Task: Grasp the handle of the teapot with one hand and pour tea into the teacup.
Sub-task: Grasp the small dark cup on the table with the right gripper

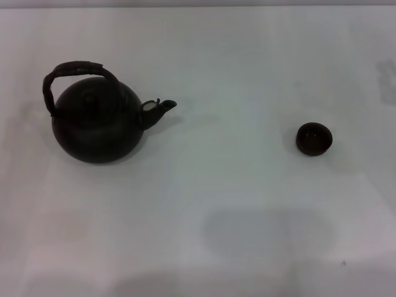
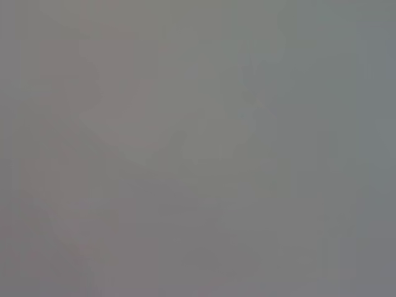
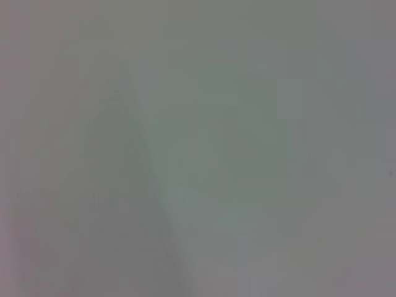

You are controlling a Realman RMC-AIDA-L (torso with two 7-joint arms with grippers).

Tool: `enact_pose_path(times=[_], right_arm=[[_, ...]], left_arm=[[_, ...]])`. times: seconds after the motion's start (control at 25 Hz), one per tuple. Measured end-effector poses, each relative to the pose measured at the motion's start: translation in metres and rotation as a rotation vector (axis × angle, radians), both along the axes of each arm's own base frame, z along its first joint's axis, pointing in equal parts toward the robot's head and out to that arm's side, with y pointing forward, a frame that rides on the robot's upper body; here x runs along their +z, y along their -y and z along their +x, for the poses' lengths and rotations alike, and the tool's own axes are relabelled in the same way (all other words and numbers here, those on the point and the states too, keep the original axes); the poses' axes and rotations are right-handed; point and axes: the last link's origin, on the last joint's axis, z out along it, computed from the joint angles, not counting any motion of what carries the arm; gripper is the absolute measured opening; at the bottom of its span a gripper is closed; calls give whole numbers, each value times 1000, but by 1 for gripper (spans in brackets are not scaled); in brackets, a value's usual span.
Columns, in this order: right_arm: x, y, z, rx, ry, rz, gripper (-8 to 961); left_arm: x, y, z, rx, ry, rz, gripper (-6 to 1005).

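Observation:
The teapot (image 1: pixel 98 127) is large, round and dark brown-black. It stands upright on the white table (image 1: pixel 223 185) at the left in the head view, its short spout (image 1: pixel 159 109) pointing right. Its reddish-brown wrapped handle (image 1: pixel 75 69) arches over the knobbed lid. The teacup (image 1: pixel 314 138), small, round and dark brown, stands at the right, well apart from the teapot. Neither gripper shows in any view. Both wrist views show only a plain grey surface.
The table's far edge (image 1: pixel 198 6) runs along the top of the head view. A faint dark patch (image 1: pixel 387 80) lies at the far right edge. Soft shadows fall on the table near the front.

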Motion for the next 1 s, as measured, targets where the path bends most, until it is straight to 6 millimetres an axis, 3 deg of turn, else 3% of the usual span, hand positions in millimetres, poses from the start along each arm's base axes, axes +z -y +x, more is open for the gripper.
enact_pose_path(times=[0.16,0.6,0.92,1.0], right_arm=[[-3,1,1,2,53,13,117],[-2,-7,12,-62,212,39,614],[0,-20,19,-123,291,45,844],[3,-21,21,-139,292,59,855]], left_arm=[[-1,-2,-1,7,2,-6,877],[-2,-1,-3,18,25,-3,877],[0,-5,-1,7,84,25,877],[0,-6,-1,11,102,43,877]])
